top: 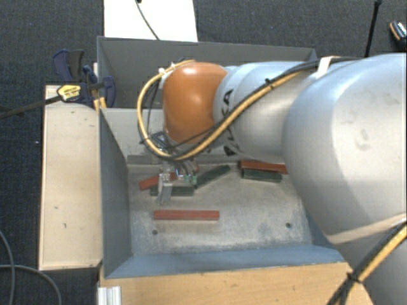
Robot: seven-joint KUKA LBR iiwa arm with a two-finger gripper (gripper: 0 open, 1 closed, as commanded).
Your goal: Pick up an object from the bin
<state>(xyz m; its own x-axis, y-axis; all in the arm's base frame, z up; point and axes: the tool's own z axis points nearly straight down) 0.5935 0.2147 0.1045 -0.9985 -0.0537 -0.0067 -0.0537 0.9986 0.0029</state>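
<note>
— What is the surface like?

— A grey metal bin [117,189] with sloping walls. Its floor [254,218] is flat, dull and speckled, with a couple of small dark spots. Dark carpet [38,30] lies around the bin.

— And the arm [343,138]?

— It comes in from the right edge and covers the bin's right wall and much of the back wall. An orange cover [191,100] sits on the wrist, and a yellow cable [140,110] loops round it.

— Where is the hand [165,194]?

— Low over the floor, toward the back left corner, near the foot of the back wall. I cannot tell whether it is spread or pressed together.

— What lies under it?

— A small cluster. A short red block [148,183] pokes out just left of the hand, and a dark green bar [213,174] runs off tilted to its right. Whether the hand touches either, I cannot tell.

— Anything else in there?

— A long red bar [186,215] lies flat near the hand, toward the front wall, parallel to it. A red-and-green pair [261,171] of bars lies by the back wall, right of the cluster, partly under the arm.
</note>
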